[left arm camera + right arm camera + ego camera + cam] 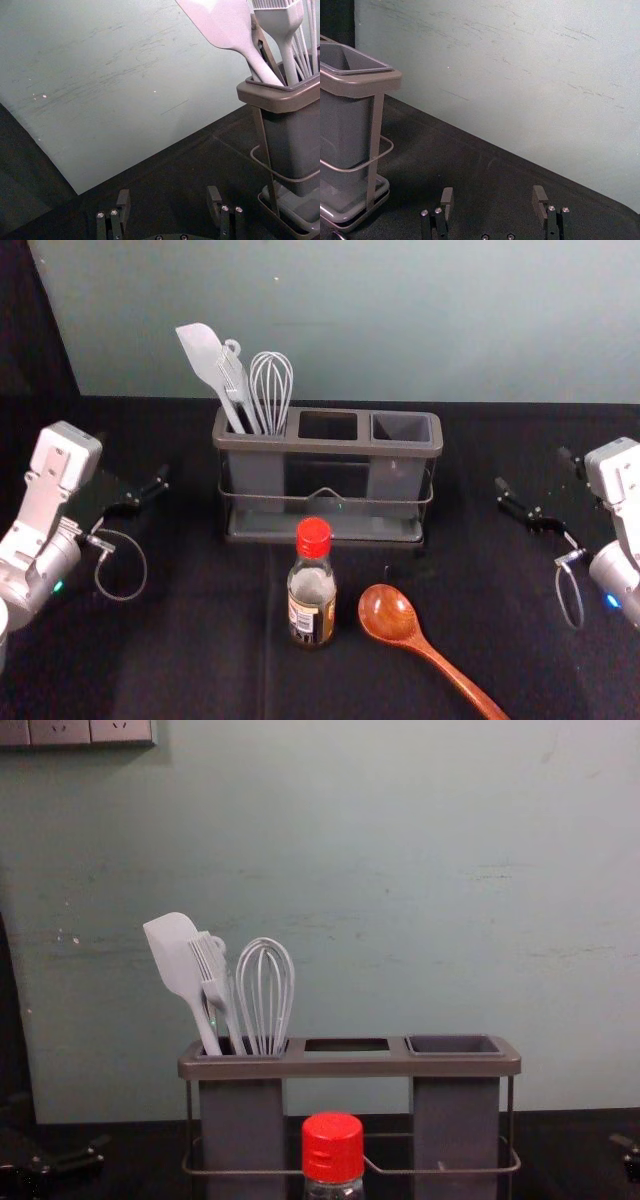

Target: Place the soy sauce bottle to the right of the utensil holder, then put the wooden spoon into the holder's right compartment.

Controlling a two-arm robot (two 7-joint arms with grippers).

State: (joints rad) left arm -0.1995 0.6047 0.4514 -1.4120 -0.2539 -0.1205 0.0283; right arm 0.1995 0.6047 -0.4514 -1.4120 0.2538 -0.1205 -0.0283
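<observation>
Black table [200,660]: utensil holder [330,446] near back edge, soy sauce bottle [312,590] and wooden spoon [390,614] before it. Left gripper [134,457], right gripper [533,471] out either side, fingers [123,202] apart.

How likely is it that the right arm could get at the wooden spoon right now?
Probably yes: the right gripper is open and empty, to the right of the wooden spoon, and nothing shows between them. The soy sauce bottle stands on the spoon's left, leaving the handle free.

Head view looks down, chest's seemingly level, sharing the holder [330,447].
</observation>
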